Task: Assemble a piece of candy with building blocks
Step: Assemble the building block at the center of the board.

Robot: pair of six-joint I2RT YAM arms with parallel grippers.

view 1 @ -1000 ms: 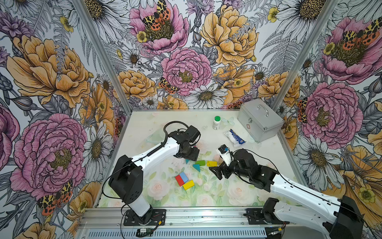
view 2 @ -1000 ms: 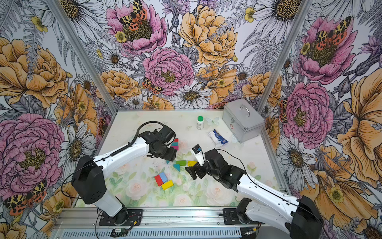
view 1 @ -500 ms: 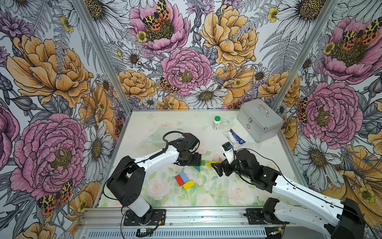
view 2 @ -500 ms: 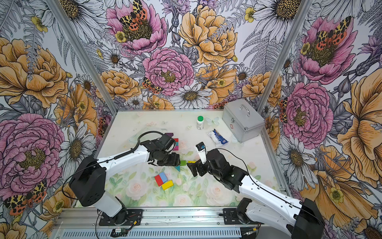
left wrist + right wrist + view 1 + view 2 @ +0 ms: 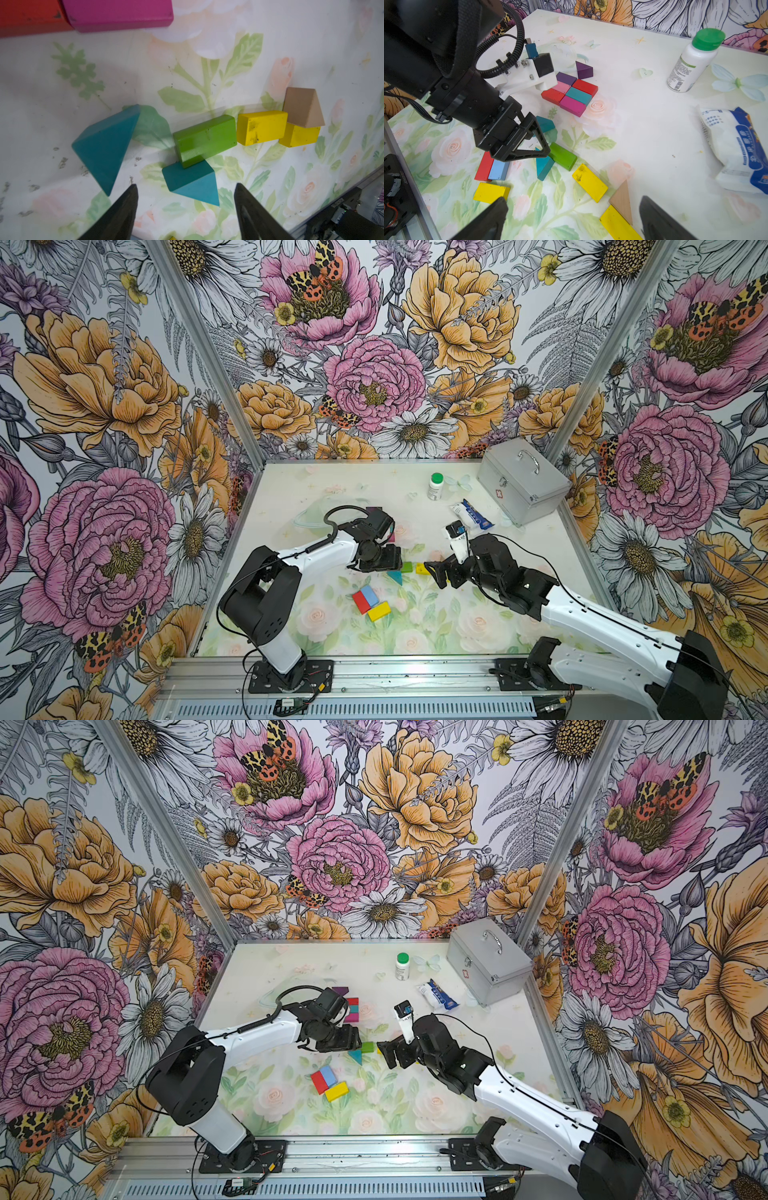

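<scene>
1. The left fingers (image 5: 124,207) stand apart with nothing between them, low over the counter (image 5: 299,489). The teal triangle (image 5: 191,185) lies flat just ahead of their tips, in line with the gap.
2. The triangle's long edge runs nearly across that gap, from one finger toward the other. I judge that closing as they stand would catch it by its ends, not by its flat sides, so the wrist may need a turn first.
3. The green block (image 5: 205,139) touches the triangle on the side away from the fingers, and a push forward would likely shove both.
4. The right fingers (image 5: 658,220) are spread wide and hold nothing. They hang above the yellow blocks (image 5: 589,182) and the tan triangle (image 5: 623,199). They are near the teal triangle but farther from it than the left fingers, so the left arm looks best placed.
5. The candy body (image 5: 571,91) is six rectangles packed tight, with a purple triangle (image 5: 583,69) at its far end. The end facing the loose blocks is bare, and I judge the teal triangle belongs there.
6. In both top views the left wrist covers part of the candy body and all of a second teal triangle (image 5: 106,145).
7. The green block shows clearly in the left wrist view, but I cannot tell whether it rests on the triangle's edge or only beside it, nor whether a fingertip touches it.
</scene>
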